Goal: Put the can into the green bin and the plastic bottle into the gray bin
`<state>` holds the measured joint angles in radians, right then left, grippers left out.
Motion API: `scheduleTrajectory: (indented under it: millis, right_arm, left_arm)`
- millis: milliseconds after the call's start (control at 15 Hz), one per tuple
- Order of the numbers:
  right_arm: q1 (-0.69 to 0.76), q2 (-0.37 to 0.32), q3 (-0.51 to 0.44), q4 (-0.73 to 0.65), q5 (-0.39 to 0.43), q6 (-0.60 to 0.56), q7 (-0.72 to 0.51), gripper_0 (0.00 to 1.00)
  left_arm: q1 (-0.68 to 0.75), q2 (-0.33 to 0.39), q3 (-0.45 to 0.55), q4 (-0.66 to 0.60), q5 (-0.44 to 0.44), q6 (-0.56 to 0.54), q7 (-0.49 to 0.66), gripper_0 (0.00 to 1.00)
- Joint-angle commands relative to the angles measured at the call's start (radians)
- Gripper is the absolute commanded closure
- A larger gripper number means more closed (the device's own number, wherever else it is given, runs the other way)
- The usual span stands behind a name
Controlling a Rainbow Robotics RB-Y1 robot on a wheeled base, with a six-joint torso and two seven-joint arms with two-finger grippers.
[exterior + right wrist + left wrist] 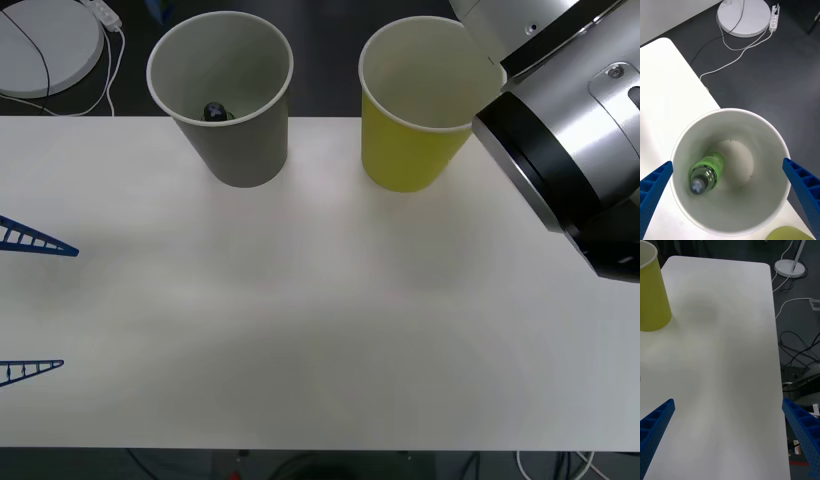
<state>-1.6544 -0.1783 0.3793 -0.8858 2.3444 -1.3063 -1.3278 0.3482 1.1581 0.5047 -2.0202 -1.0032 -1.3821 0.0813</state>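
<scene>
- Bottle part looks done: the plastic bottle [706, 173] lies leaning inside the gray bin [685, 142], cap end up toward the rim, directly under our right tool [730, 198].
- In the front view we also see a dark bit of the plastic bottle [215, 111] low in the gray bin [240, 150].
- Right tool: wide, holding nothing, fingers either side of the gray bin's mouth, above it, not touching.
- Left tool [730, 442]: wide too, empty, hovering over bare desk [726, 352]; the green bin [651, 292] sits ahead of it and off to one side, well apart. Front view has its fingers [35, 242] at the desk's [330, 320] left edge.
- Green bin [415, 150] stands just beside the gray one, upright; its visible inside looks pale and empty, but the right arm covers part of the rim, so we can't see the bottom fully.
- Can: we can't tell where it is, whether in the green bin or elsewhere.
- Our read: roughly half done for sure; can step unconfirmed. If it's left, we'd need to find the can first.
</scene>
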Motion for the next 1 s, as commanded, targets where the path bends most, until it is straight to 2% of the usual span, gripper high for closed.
scheduleTrajectory:
  millis: [67, 200, 1000]
  right_arm:
    - [0.035, -0.030, 0.001, -0.101, -0.013, -0.057, 0.004, 0.00]
    - [0.059, -0.053, 0.001, -0.150, -0.051, -0.067, 0.004, 0.00]
    - [0.209, -0.181, 0.003, -0.489, -0.146, -0.165, 0.005, 0.00]
  left_arm:
    - [0.000, 0.000, 0.000, 0.000, 0.000, 0.000, 0.000, 0.00]
    - [0.000, 0.000, 0.000, 0.000, 0.000, 0.000, 0.000, 0.00]
    - [0.000, 0.000, 0.000, 0.000, 0.000, 0.000, 0.000, 0.00]
